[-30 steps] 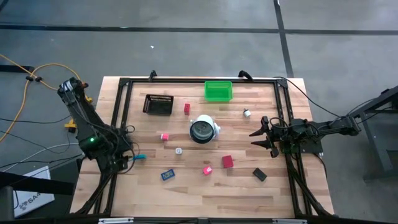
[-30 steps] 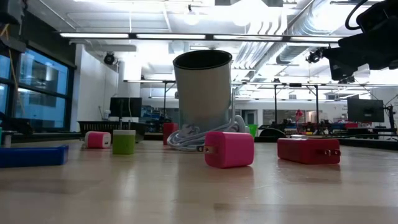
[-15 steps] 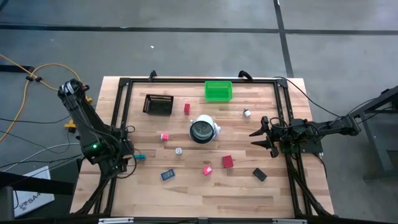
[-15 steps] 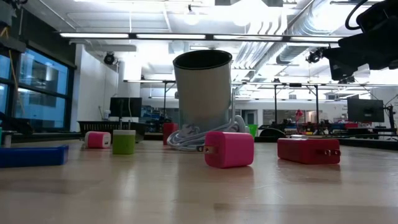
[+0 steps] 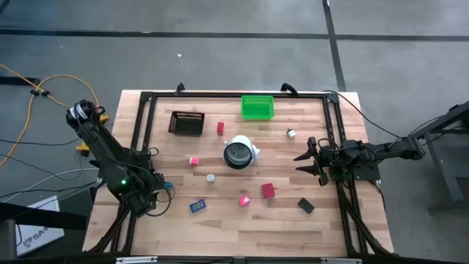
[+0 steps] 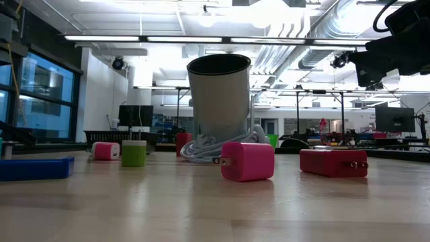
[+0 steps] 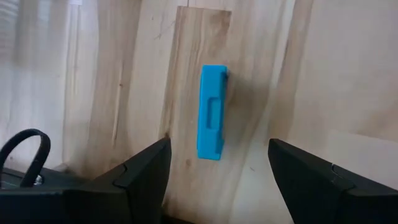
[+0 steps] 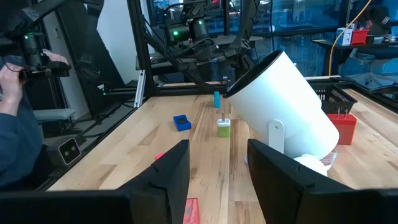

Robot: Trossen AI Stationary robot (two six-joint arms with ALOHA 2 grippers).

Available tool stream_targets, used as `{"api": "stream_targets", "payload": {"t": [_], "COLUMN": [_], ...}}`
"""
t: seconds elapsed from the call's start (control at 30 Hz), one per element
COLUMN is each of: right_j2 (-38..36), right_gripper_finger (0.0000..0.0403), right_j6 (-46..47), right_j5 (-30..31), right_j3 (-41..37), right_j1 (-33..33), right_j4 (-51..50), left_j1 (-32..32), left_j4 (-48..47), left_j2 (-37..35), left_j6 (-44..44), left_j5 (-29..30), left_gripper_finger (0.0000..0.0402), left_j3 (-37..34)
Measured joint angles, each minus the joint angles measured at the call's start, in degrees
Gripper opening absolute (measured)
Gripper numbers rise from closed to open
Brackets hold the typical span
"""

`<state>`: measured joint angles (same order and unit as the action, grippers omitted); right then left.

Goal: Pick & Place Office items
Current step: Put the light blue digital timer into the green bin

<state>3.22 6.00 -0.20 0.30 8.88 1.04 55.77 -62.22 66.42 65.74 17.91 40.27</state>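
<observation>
The office items lie scattered on the wooden table (image 5: pixel 220 227). A teal flat rectangle (image 7: pixel 211 112) stands on its long edge near the left side. My left gripper (image 7: pixel 219 164) hangs open above it and points steeply down, one finger on either side, touching nothing. In the high view this gripper (image 5: pixel 161 192) is right beside the teal piece (image 5: pixel 168 185). My right gripper (image 5: pixel 302 163) waits level at the table's right side, open with nothing between its fingers.
A white cup with a dark inside (image 5: pixel 239 152) lies mid-table. A green bin (image 5: pixel 257 107) and a black mesh tray (image 5: pixel 187 122) stand at the far edge. Red (image 5: pixel 268 191), pink (image 5: pixel 243 200), blue (image 5: pixel 196 207) and black (image 5: pixel 305 206) pieces lie near. A person (image 8: pixel 18 93) stands beyond the near side.
My left gripper has sunk toward the teal rectangle, shifting a little toward the table's near edge while its wrist rolls slightly. It stays open. The teal piece has kept its place.
</observation>
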Motion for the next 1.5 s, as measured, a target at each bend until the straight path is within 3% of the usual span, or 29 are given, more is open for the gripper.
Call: {"api": "stream_targets", "payload": {"t": [0.37,0.57,0.9,1.5], "right_j2": [0.0,0.0,0.0,0.0], "right_gripper_finger": [0.0148,0.0148,0.0148,0.0148], "right_j6": [0.0,0.0,0.0,0.0], "right_j5": [0.0,0.0,0.0,0.0], "right_j3": [0.0,0.0,0.0,0.0], "right_j1": [0.0,0.0,0.0,0.0], "right_j4": [0.0,0.0,0.0,0.0], "left_j1": [-3.0,-3.4,-3.4,-6.5], "left_j4": [2.9,3.0,8.7,10.4], "left_j2": [1.4,-2.6,-8.8,-3.7], "left_j6": [-2.8,-2.6,-0.1,-1.9], "left_j5": [-1.4,-1.9,-4.2,-5.9], "left_gripper_finger": [0.0262,0.0262,0.0262,0.0262], "left_j3": [0.0,-0.9,-8.7,-9.2]}}
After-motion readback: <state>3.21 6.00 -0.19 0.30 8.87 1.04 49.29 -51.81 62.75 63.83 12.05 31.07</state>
